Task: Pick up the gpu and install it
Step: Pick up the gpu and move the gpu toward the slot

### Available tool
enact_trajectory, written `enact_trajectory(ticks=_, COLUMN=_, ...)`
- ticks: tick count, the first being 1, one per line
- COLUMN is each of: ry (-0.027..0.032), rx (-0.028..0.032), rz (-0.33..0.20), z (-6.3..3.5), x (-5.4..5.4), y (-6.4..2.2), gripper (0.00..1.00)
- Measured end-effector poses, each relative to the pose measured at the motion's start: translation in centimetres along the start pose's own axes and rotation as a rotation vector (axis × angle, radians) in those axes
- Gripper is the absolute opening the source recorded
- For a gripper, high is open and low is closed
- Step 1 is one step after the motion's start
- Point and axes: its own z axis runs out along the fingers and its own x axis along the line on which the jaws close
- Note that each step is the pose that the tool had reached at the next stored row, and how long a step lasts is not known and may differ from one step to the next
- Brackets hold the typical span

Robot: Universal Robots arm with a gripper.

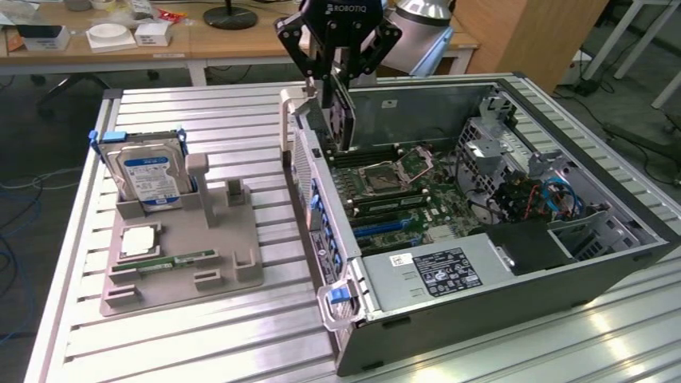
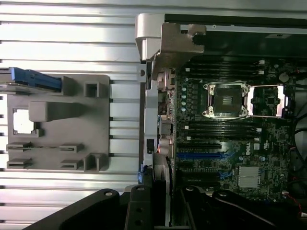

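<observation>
The carry-over step is in hand: the gripper (image 1: 338, 80) pinches the gpu (image 1: 343, 120) by its upper edge, fingers pressed against both faces. The card hangs upright on edge above the open case (image 1: 596, 263), at the case's far corner on the exterior view's left. It is clear of the motherboard (image 1: 394, 191) and not yet in any slot. In the wrist view the gpu (image 2: 163, 191) shows edge-on between the gripper's (image 2: 160, 211) links, close along the case's bracket wall and near the blue slot (image 2: 199, 155). Seating it, by my reading, calls for the card's lower edge to line up with a slot and its metal end to meet the wall opening. After that it needs a straight, level push down, since a tilted card could jam or scrape the board. By count there is one gpu, one gripper, one case and one open processor socket (image 1: 380, 177). To the exterior view's left, one grey tray (image 1: 181, 279) on the slatted table (image 1: 213, 343) holds one hard drive (image 1: 152, 177) standing upright and one green memory stick (image 1: 175, 262) standing on its long edge.
</observation>
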Motion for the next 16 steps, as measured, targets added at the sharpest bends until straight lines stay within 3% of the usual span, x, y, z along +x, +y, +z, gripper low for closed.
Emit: enact_trajectory(ticks=16, ry=0.0, rx=0.0, rz=0.0, z=-0.01, x=-1.3, y=0.0, gripper=0.27)
